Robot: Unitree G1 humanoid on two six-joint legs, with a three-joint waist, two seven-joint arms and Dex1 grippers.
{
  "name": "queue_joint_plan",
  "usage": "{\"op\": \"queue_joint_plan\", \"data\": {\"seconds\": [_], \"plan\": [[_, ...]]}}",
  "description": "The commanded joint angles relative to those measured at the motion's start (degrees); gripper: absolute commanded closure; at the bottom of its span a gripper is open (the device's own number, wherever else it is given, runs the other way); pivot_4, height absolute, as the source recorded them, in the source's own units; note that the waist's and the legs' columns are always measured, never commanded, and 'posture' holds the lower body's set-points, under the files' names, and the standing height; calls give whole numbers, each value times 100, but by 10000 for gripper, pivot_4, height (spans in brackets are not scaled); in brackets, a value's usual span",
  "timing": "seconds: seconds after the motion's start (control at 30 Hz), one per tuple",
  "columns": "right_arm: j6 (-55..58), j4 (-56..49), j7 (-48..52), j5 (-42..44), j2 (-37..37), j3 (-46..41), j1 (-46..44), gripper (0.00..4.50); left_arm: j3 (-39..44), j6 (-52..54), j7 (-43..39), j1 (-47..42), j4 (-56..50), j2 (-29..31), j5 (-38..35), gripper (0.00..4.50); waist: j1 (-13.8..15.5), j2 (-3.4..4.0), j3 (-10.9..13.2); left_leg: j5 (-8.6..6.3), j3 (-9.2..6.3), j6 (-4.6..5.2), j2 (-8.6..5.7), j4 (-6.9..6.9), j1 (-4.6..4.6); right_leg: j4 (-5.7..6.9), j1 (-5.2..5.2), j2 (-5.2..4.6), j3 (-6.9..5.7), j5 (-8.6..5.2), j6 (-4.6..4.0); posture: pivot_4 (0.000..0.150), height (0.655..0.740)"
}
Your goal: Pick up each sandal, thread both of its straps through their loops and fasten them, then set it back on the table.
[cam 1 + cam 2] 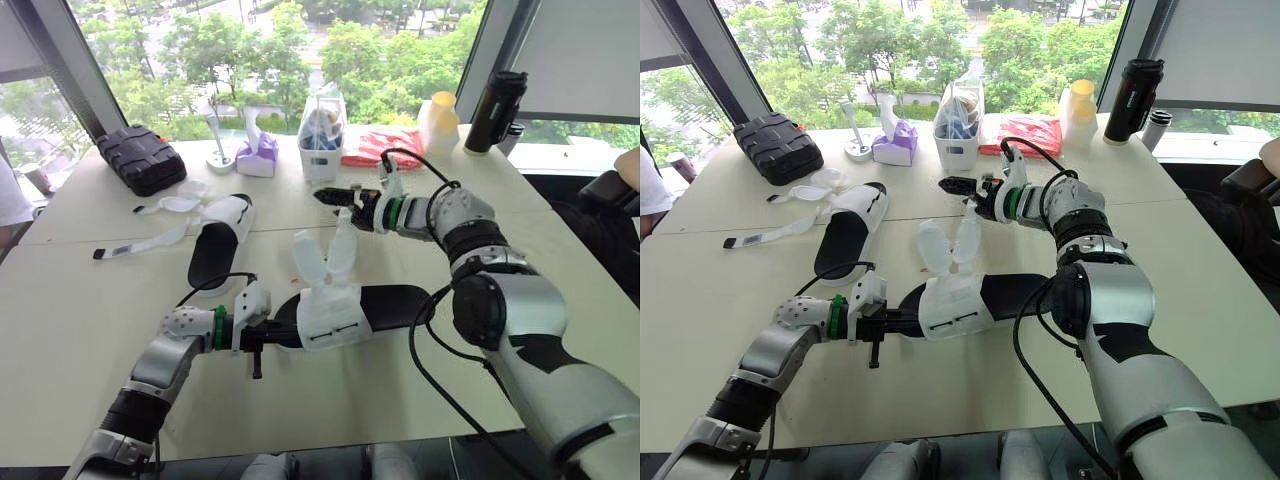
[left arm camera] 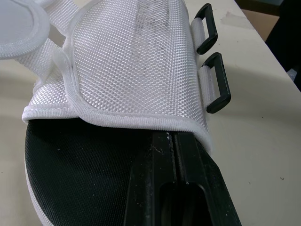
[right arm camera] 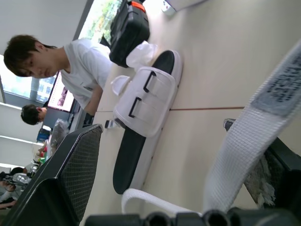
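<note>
The near sandal (image 1: 385, 305), black sole with a white upper (image 2: 136, 61), lies in front of me with two black loops (image 2: 214, 82) on its side. My left gripper (image 1: 285, 337) is shut, fingers pressed together at the hem of the upper over the insole. Two white straps stand up from it. One strap (image 3: 244, 155) runs across the inside of one finger of my right gripper (image 1: 330, 197), whose fingers stand wide apart above the sandal. The second sandal (image 1: 215, 245) lies farther left, its straps (image 1: 140, 245) loose on the table.
At the back stand a black case (image 1: 140, 158), purple tissue box (image 1: 257, 155), white bin (image 1: 322, 140), red bag (image 1: 375, 148), yellow-capped bottle (image 1: 440, 120) and black flask (image 1: 495, 110). A person (image 3: 75, 66) sits at the table's left side.
</note>
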Motion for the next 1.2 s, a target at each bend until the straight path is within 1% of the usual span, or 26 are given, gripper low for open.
{"op": "queue_joint_plan", "data": {"seconds": [0.03, 0.07, 0.1, 0.13, 0.23, 0.3, 0.33, 0.43, 0.5, 0.53, 0.57, 0.6, 0.67, 0.7, 0.77, 0.83, 0.9, 1.03, 1.17, 1.2], "plan": [[-130, -28, 87, 63, -7, -119, -253, 5390, -188, 45, 1, 95, 36, -7, 113, 45000, 0, 0, 0, 0, 0, 0, 0, 0, 0, 0, 0, 0, 0, 0, 0, 1500, 7400], [-133, -33, 110, 65, -13, -123, -258, 8034, -187, 45, 2, 96, 40, -8, 111, 45000, 0, 0, 0, 0, 0, -1, 0, 0, 0, 0, 0, 0, 0, 0, 0, 1500, 7400], [-134, -35, 126, 66, -18, -124, -260, 12570, -185, 46, 3, 97, 43, -10, 110, 45000, 0, 0, 0, 0, 0, 0, 0, 0, 0, 0, 0, 0, 0, 0, 0, 1500, 7400], [-121, -65, 205, 76, -29, -113, -256, 18663, -187, 40, -1, 96, 49, -9, 111, 45000, -1, 0, 0, 0, 0, -1, 0, 0, 0, 0, 0, 0, 0, 0, 0, 1500, 7400], [79, -234, 595, 132, -85, -52, -242, 33152, -191, 45, 5, 91, 48, -15, 113, 45000, 0, 0, 0, 0, 0, 0, 0, 0, 0, 0, 0, 0, 0, 0, 0, 1500, 7400], [234, -358, 830, 156, -111, -10, -231, 44575, -196, 45, 7, 94, 40, -15, 116, 45000, -1, 0, 0, 0, 0, 0, 0, 0, 0, 0, 0, 0, 0, 0, 0, 1500, 7400], [284, -399, 903, 150, -116, 8, -225, 44575, -196, 44, 6, 95, 39, -15, 117, 45000, 0, 0, 0, 0, 0, 0, 0, 0, 0, 0, 0, 0, 0, 0, 0, 1500, 7400], [685, -1119, 1450, 181, -171, 319, -36, 44575, -204, 52, -6, 87, 40, -12, 116, 45000, 1, 0, 0, -1, 0, 1, 0, 1, -1, 1, -1, 0, 0, 0, 0, 1500, 7400], [895, -2329, 1939, 312, -251, 735, 357, 44575, -210, 62, -12, 81, 33, -9, 116, 45000, 17, 0, 0, -1, -1, 2, 0, 1, -2, 1, -1, 0, 0, 0, 0, 1500, 7400], [945, -3199, 2129, 391, -324, 997, 672, 44575, -210, 74, -11, 79, 29, -6, 113, 45000, 24, 0, 0, -1, -5, 2, 0, 2, -4, 0, 0, 0, -3, 0, 0, 1500, 7400], [980, -3799, 2219, 450, -373, 1157, 901, 44575, -210, 82, -10, 78, 25, -5, 111, 45000, 27, 0, 0, -3, -4, 5, 0, 1, -6, -2, -1, -1, -3, 0, 1, 1500, 7400], [979, -4635, 2340, 530, -489, 1396, 1248, 44575, -212, 84, -13, 77, 25, -2, 110, 45000, 25, 0, 0, -3, -6, 5, -1, 3, -8, -3, -2, -1, -4, 0, 1, 1500, 7400], [748, -6651, 2785, 773, -871, 1899, 2183, 44575, -217, 87, -28, 69, 31, 1, 108, 45000, 46, 0, 0, -1, -7, 1, -1, 2, -8, -4, -4, -1, -4, -1, 2, 1500, 7400], [686, -7310, 2927, 892, -1018, 2038, 2506, 44575, -217, 90, -35, 64, 35, 3, 105, 45000, 34, 0, 0, -1, -13, 1, 0, 1, -12, -8, -3, -2, -10, -1, 2, 1500, 7400], [441, -8149, 3064, 911, -1299, 2275, 3028, 44575, -218, 81, -46, 37, 70, -1, 112, 45000, 28, 1, 0, -2, -11, 1, 0, 0, -11, -12, -2, -2, -11, -2, 5, 1500, 7400], [-15, -8669, 3260, 755, -1598, 2527, 3493, 44575, -215, 79, -46, 7, 111, -14, 113, 45000, 25, 1, -1, -7, -6, 10, 1, 3, -6, -11, 2, -2, -11, 1, 10, 1500, 7400], [-401, -8902, 3429, 588, -1859, 2757, 3773, 44575, -214, 70, -55, -9, 138, -17, 116, 45000, 31, 0, 0, -6, -5, 10, 2, 6, -4, -11, 8, -2, -12, 6, 18, 1500, 7400], [-984, -9041, 3827, 410, -2310, 3130, 4183, 44575, -213, 53, -85, -46, 194, -12, 116, 45000, 33, -1, 0, -7, -5, 12, 3, 21, -1, -11, 18, 0, -13, 7, 20, 1500, 7400], [-1473, -8956, 4052, 180, -2531, 3446, 4372, 44575, -234, 42, -99, -60, 212, -6, 115, 45000, 39, -1, 0, -9, -6, 15, 3, 28, -2, -11, 21, 0, -14, 7, 20, 1500, 7400], [-1545, -8926, 4081, 153, -2545, 3491, 4388, 42015, -235, 41, -101, -65, 219, -3, 113, 45000, 40, -1, 0, -9, -5, 15, 4, 28, -2, -11, 21, 0, -13, 7, 20, 1500, 7400]]}}
